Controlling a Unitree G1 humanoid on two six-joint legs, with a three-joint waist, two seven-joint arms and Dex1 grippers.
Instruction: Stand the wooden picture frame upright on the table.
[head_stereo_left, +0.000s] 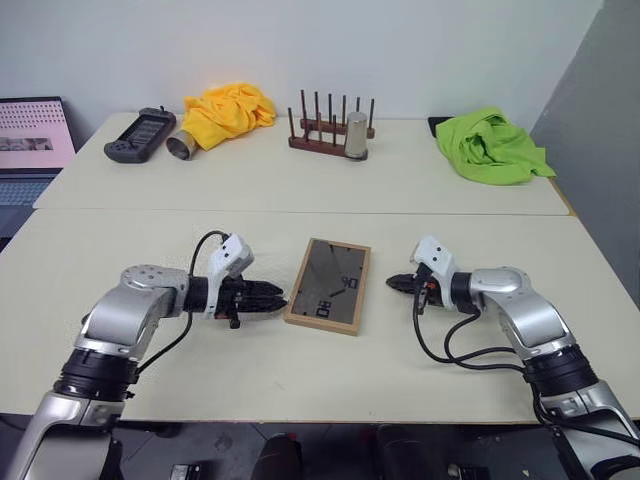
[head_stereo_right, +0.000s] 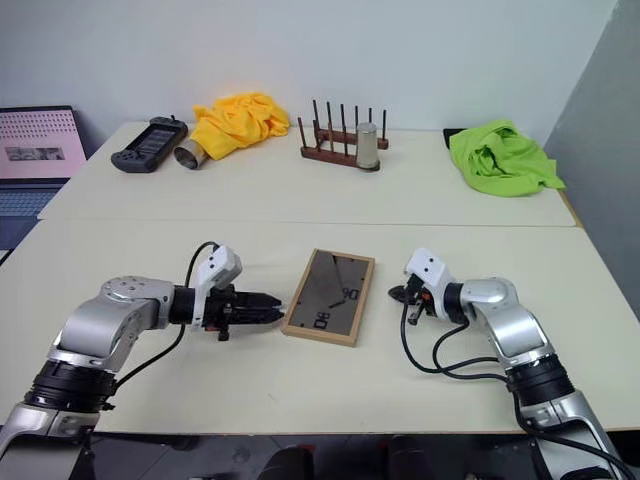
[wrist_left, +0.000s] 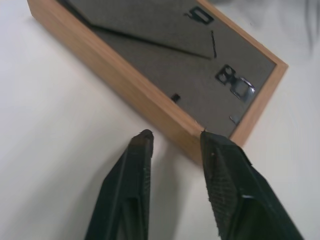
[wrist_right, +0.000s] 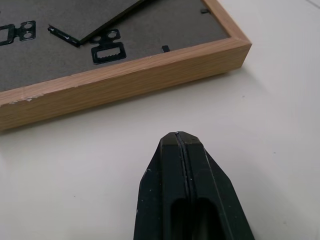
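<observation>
The wooden picture frame (head_stereo_left: 328, 285) lies flat on the table (head_stereo_left: 300, 375) with its dark grey back panel and folded stand facing up (wrist_left: 165, 65). My left gripper (head_stereo_left: 278, 301) points at the frame's left long edge near the front corner. Its fingers (wrist_left: 142, 150) are open, and one tip sits right at the wooden edge, with nothing between them. My right gripper (head_stereo_left: 393, 284) is shut, a short gap away from the frame's right edge (wrist_right: 125, 80), and holds nothing.
Along the back of the table stand a dark wooden peg rack (head_stereo_left: 320, 128) with a metal cup (head_stereo_left: 356, 136), a yellow cloth (head_stereo_left: 228, 110), a tipped metal cup (head_stereo_left: 182, 146), a black handheld device (head_stereo_left: 140, 135) and a green cloth (head_stereo_left: 490, 148). A laptop (head_stereo_left: 30, 140) sits far left.
</observation>
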